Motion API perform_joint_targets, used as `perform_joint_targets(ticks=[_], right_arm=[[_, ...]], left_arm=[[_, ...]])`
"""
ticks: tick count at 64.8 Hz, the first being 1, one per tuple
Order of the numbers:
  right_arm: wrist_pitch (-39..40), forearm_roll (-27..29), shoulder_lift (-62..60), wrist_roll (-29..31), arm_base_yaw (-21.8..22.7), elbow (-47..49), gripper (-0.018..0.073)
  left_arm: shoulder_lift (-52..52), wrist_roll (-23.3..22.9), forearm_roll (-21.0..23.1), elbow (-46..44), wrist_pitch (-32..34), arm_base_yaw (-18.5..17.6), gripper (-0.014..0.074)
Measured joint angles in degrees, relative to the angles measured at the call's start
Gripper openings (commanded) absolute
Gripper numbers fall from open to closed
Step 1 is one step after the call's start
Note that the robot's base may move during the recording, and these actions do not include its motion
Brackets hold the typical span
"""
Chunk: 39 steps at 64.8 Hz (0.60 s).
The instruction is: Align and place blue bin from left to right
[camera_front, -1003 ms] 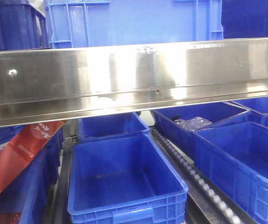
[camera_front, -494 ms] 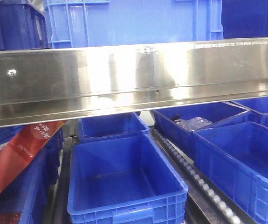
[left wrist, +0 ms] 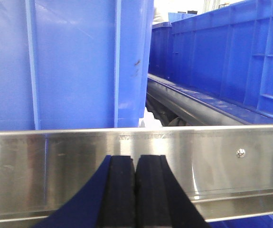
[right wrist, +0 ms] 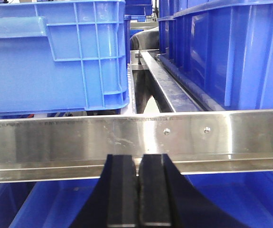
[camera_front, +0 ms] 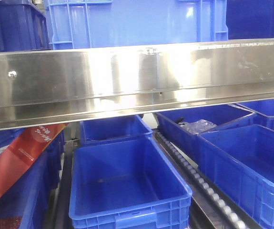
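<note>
The blue bin (camera_front: 137, 21) sits at the top centre of the front view, on the shelf behind a steel rail (camera_front: 137, 81) that hides its base, with darker crates (camera_front: 13, 26) flanking it. Below, an empty royal-blue bin (camera_front: 127, 183) stands beside a roller track (camera_front: 198, 183), and a further bin (camera_front: 201, 125) holds clear plastic. Only the wrist views show the left pincer (left wrist: 135, 190) and right pincer (right wrist: 137, 190), both closed on nothing, before the rail.

A wide stainless-steel rail (camera_front: 137, 81) crosses the whole view. Above it stands the pale blue bin (camera_front: 137, 21), its smooth wall ribbed near both corners, flanked by darker navy crates (camera_front: 13, 26) to left and right. Below the rail, an empty royal-blue bin (camera_front: 127, 186) sits at centre, another (camera_front: 113, 129) behind it. A roller track (camera_front: 198, 183) runs beside it, with further bins (camera_front: 246, 162) on the right. A red package (camera_front: 20, 160) leans at the left.
</note>
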<state>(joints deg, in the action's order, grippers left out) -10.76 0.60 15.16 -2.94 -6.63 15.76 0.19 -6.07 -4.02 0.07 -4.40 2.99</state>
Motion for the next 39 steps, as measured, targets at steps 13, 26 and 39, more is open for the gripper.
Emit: perform_joint_targets(ticks=[13,26,39], right_arm=[[1.5,0.2,-0.1,1.7,2.4,-0.4,-0.0070],[4.5,0.2,-1.3,2.9,13.1,-5.9,-0.0070],[5.0,0.2,-11.6,4.8,17.7,-13.4,-0.0070]], left_arm=[[0.0,0.0,0.0,0.0,0.0,0.0,-0.0111],[0.0,0.0,0.0,0.0,0.0,0.0,-0.0111],[0.0,0.0,0.0,0.0,0.0,0.0,-0.0111]])
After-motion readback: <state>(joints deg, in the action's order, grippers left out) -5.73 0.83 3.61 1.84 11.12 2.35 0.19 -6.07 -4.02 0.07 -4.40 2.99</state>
